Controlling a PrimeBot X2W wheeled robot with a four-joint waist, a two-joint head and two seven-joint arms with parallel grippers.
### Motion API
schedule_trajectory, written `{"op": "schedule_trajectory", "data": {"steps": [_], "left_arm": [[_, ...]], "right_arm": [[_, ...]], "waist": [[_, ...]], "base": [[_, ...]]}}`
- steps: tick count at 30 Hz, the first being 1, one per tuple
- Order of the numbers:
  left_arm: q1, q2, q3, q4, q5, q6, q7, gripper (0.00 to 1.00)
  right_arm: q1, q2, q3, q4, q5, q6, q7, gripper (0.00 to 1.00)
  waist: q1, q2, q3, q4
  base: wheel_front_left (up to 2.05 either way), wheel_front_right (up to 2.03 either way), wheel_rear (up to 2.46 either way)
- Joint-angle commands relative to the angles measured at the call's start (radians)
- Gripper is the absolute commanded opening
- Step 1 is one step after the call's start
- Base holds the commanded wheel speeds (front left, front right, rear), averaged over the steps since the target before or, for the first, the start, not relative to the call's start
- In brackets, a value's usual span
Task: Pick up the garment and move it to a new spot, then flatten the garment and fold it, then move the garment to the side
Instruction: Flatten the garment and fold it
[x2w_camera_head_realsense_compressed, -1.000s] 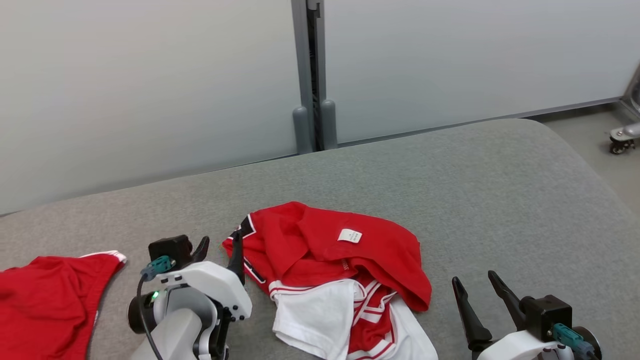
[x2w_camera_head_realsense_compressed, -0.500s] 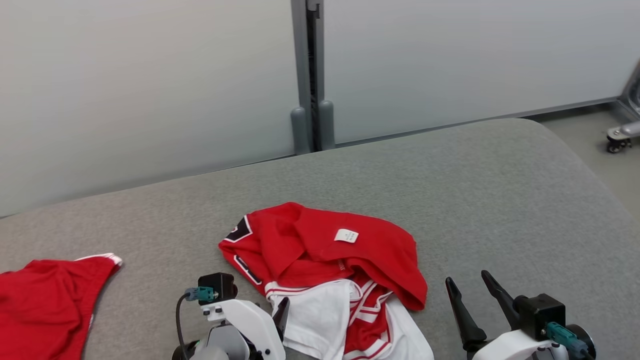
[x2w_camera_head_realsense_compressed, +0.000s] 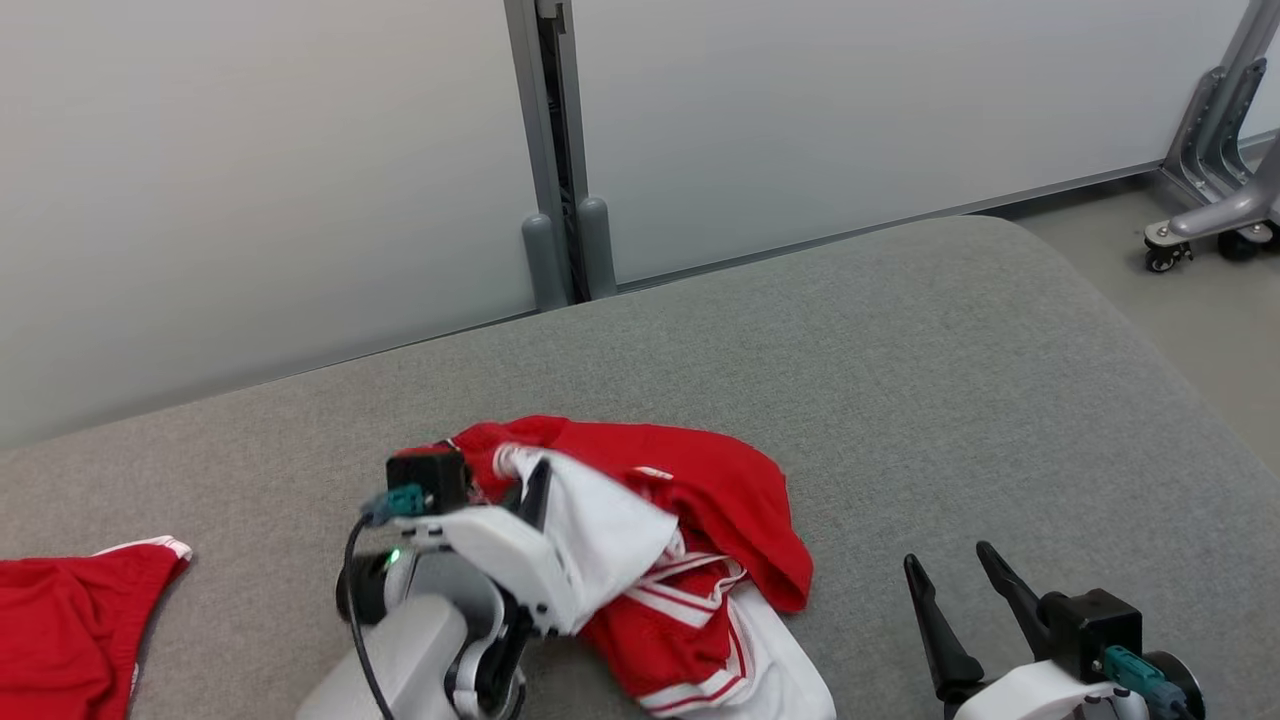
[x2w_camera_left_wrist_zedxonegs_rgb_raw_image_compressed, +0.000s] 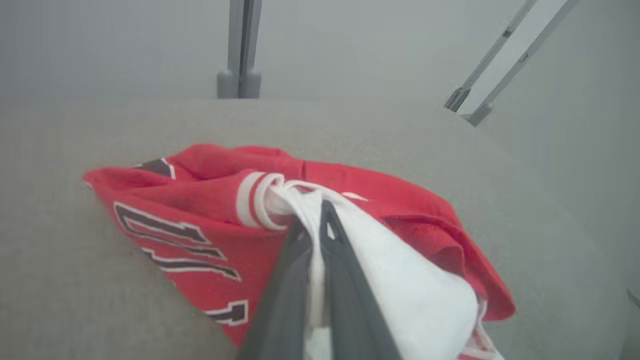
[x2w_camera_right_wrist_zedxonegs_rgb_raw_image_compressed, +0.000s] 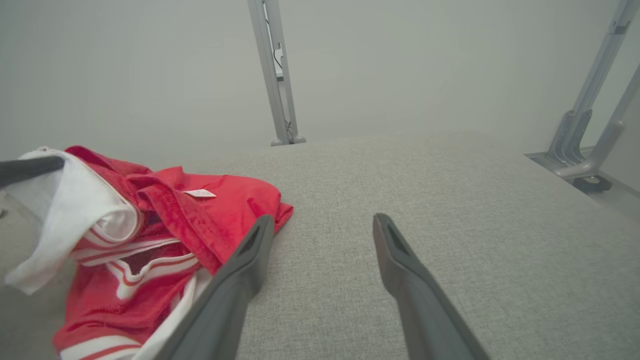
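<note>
A red and white garment (x2w_camera_head_realsense_compressed: 700, 540) with black lettering lies crumpled on the grey table (x2w_camera_head_realsense_compressed: 900, 380). My left gripper (x2w_camera_head_realsense_compressed: 530, 490) is shut on its white part and lifts that part above the heap; the left wrist view shows the fingers pinching white cloth (x2w_camera_left_wrist_zedxonegs_rgb_raw_image_compressed: 312, 225) with the red garment (x2w_camera_left_wrist_zedxonegs_rgb_raw_image_compressed: 200, 215) behind. The right gripper (x2w_camera_head_realsense_compressed: 960, 570) hovers open at the lower right, apart from the cloth. In the right wrist view its fingers (x2w_camera_right_wrist_zedxonegs_rgb_raw_image_compressed: 250, 250) spread over bare table beside the garment (x2w_camera_right_wrist_zedxonegs_rgb_raw_image_compressed: 165, 220).
A second red garment (x2w_camera_head_realsense_compressed: 70, 620) lies at the table's near left edge. A grey wall post (x2w_camera_head_realsense_compressed: 555, 150) stands behind the table. A metal stand on casters (x2w_camera_head_realsense_compressed: 1210, 200) is on the floor at the far right, past the table's rounded right edge.
The left gripper has gone down beside the garment, shut on its white part and raised it over the red heap. The head camera has turned right. The right gripper has stayed in place.
</note>
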Motion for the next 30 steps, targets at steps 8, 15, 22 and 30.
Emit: {"op": "schedule_trajectory", "data": {"steps": [8,15,22,30], "left_arm": [[-0.247,-0.032,-0.018,-0.209,0.034,-0.063,-0.062,0.00],[-0.312,-0.043,-0.010,-0.376,-0.123,-0.078,-0.068,0.00],[-0.123,0.043,-0.001,-0.302,-0.210,0.001,0.006,0.00],[-0.013,0.095,0.053,-0.063,-0.213,0.094,-0.079,1.00]], "right_arm": [[-0.010,-0.006,0.016,0.005,0.013,0.000,-0.006,1.00],[-0.009,-0.005,0.026,0.018,0.030,0.000,-0.019,1.00],[-0.009,-0.005,0.023,0.027,0.042,0.000,-0.033,1.00],[-0.021,-0.006,0.029,0.028,0.041,0.000,-0.029,1.00]], "waist": [[0.0000,0.0000,-0.011,0.024],[0.0000,0.0000,-0.012,0.025],[0.0000,0.0000,0.001,0.037],[0.0000,0.0000,0.017,0.063]], "base": [[0.00,0.00,0.00],[0.00,0.00,0.00],[0.00,0.00,0.00],[0.00,0.00,0.00]]}}
